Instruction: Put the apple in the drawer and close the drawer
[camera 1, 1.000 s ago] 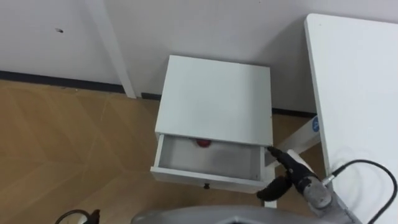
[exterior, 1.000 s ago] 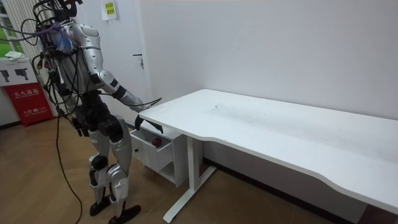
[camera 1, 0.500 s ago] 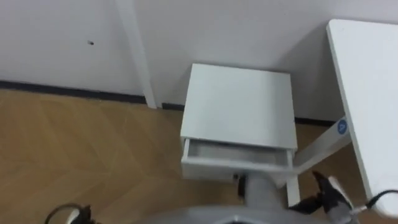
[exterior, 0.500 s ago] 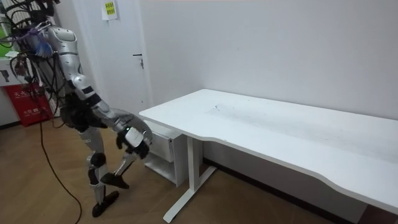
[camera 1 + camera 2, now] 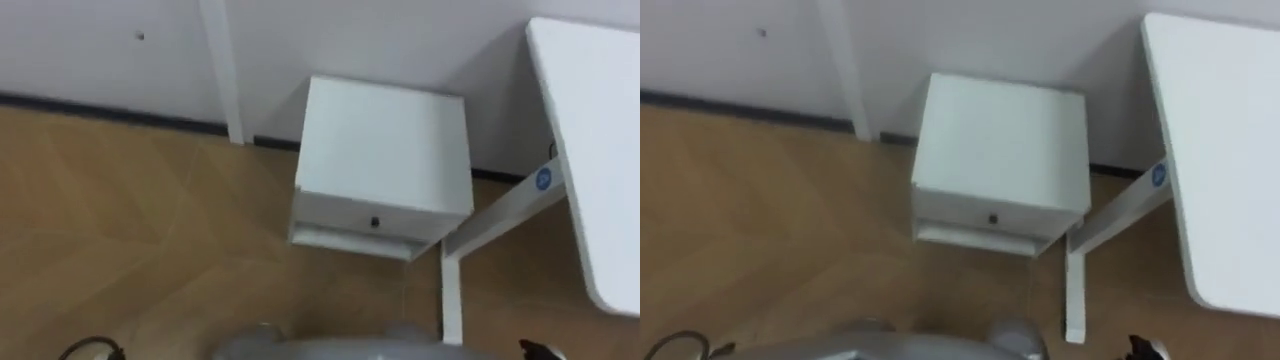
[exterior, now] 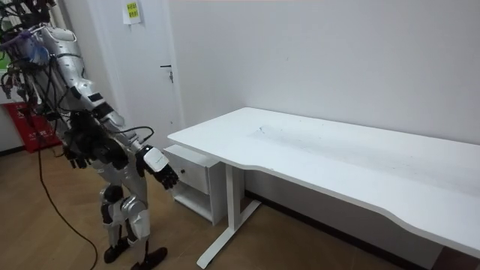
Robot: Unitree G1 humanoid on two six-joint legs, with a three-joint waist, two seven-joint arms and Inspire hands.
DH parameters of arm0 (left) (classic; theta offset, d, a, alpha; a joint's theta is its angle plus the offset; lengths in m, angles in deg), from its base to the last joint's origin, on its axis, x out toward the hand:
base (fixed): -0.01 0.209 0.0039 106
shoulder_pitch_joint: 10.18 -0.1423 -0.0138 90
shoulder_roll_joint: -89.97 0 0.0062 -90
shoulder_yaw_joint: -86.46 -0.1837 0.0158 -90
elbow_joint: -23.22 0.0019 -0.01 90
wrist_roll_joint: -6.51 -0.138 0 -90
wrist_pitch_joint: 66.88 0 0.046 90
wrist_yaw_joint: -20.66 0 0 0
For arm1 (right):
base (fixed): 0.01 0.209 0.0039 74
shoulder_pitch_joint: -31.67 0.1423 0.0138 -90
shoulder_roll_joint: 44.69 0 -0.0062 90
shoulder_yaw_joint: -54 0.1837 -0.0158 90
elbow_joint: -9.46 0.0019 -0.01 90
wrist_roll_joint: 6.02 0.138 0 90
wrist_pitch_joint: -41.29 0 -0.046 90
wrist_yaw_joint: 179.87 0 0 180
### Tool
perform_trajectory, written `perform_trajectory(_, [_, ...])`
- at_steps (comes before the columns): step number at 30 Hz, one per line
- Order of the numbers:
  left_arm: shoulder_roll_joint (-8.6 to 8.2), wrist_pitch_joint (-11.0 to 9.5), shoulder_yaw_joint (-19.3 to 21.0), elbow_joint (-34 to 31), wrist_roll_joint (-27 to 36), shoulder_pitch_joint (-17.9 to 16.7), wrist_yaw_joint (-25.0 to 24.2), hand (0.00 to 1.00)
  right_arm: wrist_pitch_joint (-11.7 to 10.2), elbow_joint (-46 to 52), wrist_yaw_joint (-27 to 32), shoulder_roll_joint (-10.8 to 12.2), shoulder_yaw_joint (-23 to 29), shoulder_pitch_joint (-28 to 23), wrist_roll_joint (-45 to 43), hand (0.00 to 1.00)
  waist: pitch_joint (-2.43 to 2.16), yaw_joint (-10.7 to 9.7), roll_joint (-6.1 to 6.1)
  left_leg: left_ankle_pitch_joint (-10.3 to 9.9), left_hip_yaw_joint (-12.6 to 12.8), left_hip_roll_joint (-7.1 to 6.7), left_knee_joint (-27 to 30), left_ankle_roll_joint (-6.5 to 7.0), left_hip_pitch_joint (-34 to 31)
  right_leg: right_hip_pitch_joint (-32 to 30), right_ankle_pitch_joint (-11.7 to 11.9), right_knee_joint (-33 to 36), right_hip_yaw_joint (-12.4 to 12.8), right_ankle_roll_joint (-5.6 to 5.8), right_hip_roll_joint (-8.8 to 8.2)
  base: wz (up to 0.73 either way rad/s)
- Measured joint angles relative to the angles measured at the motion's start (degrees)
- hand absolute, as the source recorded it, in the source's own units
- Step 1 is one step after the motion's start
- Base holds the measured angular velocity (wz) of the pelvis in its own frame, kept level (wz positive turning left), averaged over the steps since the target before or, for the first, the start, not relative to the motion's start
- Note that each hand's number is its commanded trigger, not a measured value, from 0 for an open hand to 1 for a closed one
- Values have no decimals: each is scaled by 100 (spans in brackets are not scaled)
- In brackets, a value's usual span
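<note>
drawer (image 5: 372,222) sits flush in the cabinet (image 5: 385,140) front, just under its top edge. apple: can't tell, the inside is hidden. right hand (image 6: 166,175) hangs near the cabinet front, fingers loosely bent together, holding nothing. left hand (image 6: 73,156) at hip, fingers unreadable. robot stands facing the cabinet, by the desk (image 6: 315,146) end.

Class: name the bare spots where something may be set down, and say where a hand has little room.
Free: the cabinet top, between wall and desk leg; the desk top; the floor left of the cabinet. Tight: the gap between cabinet and desk leg.
</note>
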Motion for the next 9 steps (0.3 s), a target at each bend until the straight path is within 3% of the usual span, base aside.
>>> perform_trajectory(1, [-29, -10, 0, 4, -7, 13, 5, 0, -34, -12, 2, -11, 1, 39, -47, 0, -3, -3, 6, 65, 25, -1, -145, 2, 71, 73, 102, -157, 10, -34, 57, -15])
perform_trajectory(2, [-54, -43, 7, 9, -6, 5, 56, 0, -107, -28, -2, 1, -2, 80, -182, 0, 0, -10, 6, 181, 89, -25, -354, 67, 179, 173, 377, -363, 11, -76, 118, -26])
perform_trajectory(3, [-72, -43, 9, 17, -4, -11, 104, 0, -171, -32, -18, 11, -11, 91, -343, 0, -7, 1, 36, 228, 153, -34, -452, 145, 254, 255, 404, -503, -63, -83, 135, -29])
perform_trajectory(4, [-79, -44, 8, 17, -4, -14, 110, 0, -188, -32, -31, 18, -17, 111, -398, 0, -17, 4, 63, 245, 173, -29, -494, 172, 280, 288, 387, -536, -56, -88, 140, -19])
perform_trajectory(7, [-106, -42, 21, 21, -33, -30, 112, 0, -220, -128, -89, 74, -23, 124, -542, 0, -19, -21, 133, 404, 189, -26, -757, 436, 398, 340, 226, -610, -87, -161, 177, -2])
perform_trajectory(9, [-176, -55, 25, 21, -130, -6, 91, 0, -213, -151, -142, 117, -21, 121, -553, 0, -12, -38, 135, 453, 178, -5, -808, 369, 417, 339, 119, -612, -200, -237, 197, 2])
